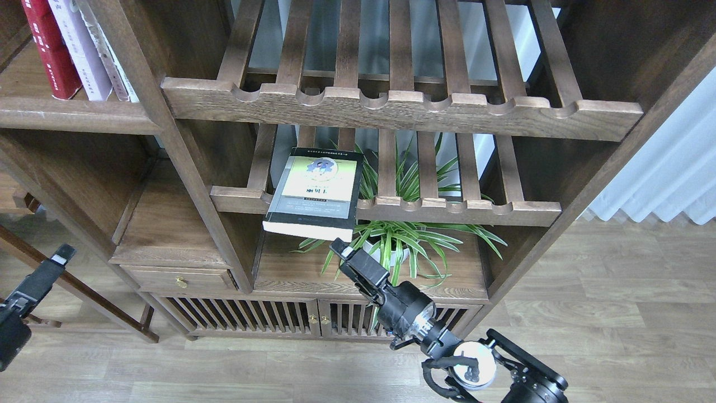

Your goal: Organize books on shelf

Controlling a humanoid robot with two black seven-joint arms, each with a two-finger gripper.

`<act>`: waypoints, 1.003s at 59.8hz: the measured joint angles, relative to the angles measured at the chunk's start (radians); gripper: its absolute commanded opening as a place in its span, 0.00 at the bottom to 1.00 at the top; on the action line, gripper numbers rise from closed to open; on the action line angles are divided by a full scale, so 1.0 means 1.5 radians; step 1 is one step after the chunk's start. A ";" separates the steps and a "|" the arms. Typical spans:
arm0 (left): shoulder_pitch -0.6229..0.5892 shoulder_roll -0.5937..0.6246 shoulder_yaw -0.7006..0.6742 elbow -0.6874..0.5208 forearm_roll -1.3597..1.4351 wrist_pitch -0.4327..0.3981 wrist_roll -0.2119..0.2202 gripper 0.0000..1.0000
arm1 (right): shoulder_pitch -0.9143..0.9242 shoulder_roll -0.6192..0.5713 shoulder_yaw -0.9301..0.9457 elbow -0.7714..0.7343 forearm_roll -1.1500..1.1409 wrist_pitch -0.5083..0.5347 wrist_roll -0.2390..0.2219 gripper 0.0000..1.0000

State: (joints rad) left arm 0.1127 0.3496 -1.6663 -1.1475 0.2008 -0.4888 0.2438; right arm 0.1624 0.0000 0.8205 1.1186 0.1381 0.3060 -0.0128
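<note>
The black-edged book with a yellow-green panel (316,190) lies flat on the lower slatted rack, its front edge hanging over the rail. My right gripper (342,249) is just below the book's front right corner, and I cannot tell its fingers apart or whether they touch the book. The dark red book (50,50) and the pale lilac-white book (81,50) stand upright on the shelf (78,115) at the top left. My left gripper (61,254) is low at the far left, away from the books, its state unclear.
Thin whitish booklets (114,61) lean beside the lilac book. Two slatted racks (391,106) with notched rails fill the middle bay. A potted green plant (403,240) stands below the lower rack, behind my right arm. A small drawer (179,277) sits lower left.
</note>
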 measured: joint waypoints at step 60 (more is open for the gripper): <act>-0.008 0.000 0.002 0.000 -0.011 0.000 0.001 1.00 | 0.084 0.000 -0.012 -0.002 0.058 -0.109 0.015 0.04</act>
State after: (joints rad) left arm 0.1014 0.3498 -1.6631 -1.1474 0.1847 -0.4887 0.2459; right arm 0.2883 0.0000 0.8026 1.1151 0.2255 0.1432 0.0102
